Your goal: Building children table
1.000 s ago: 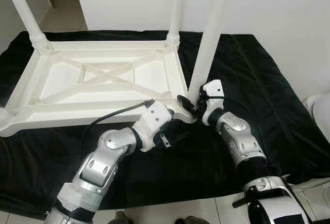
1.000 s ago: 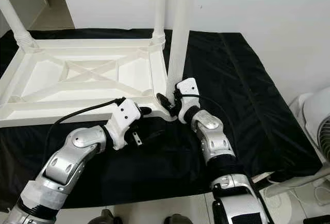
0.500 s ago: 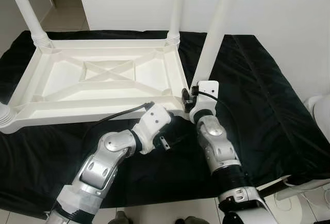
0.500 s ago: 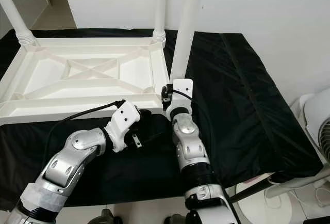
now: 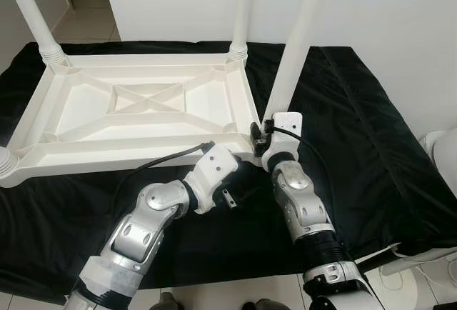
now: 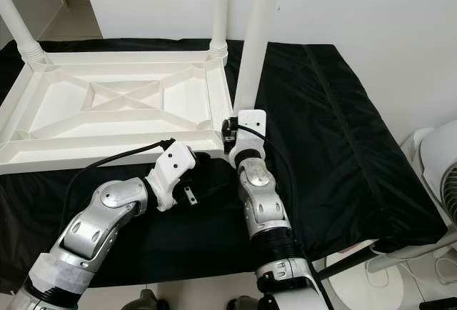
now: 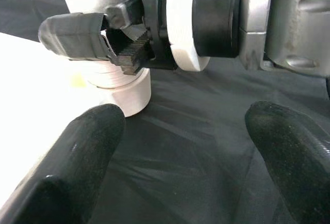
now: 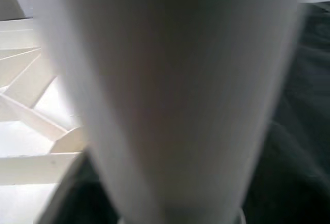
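Our right pincer (image 5: 260, 133) clamps the base of the white table leg (image 5: 293, 53) at the near right corner socket of the upturned white table top (image 5: 143, 113), which lies on the black-covered worktop (image 5: 357, 131). Our left pincer (image 7: 180, 146), fingers spread and holding nothing, hovers just beside that corner over the cloth. We judge the step as seating the fourth leg; next it likely needs twisting or pressing home while the frame is steadied, since the leg tilts slightly.
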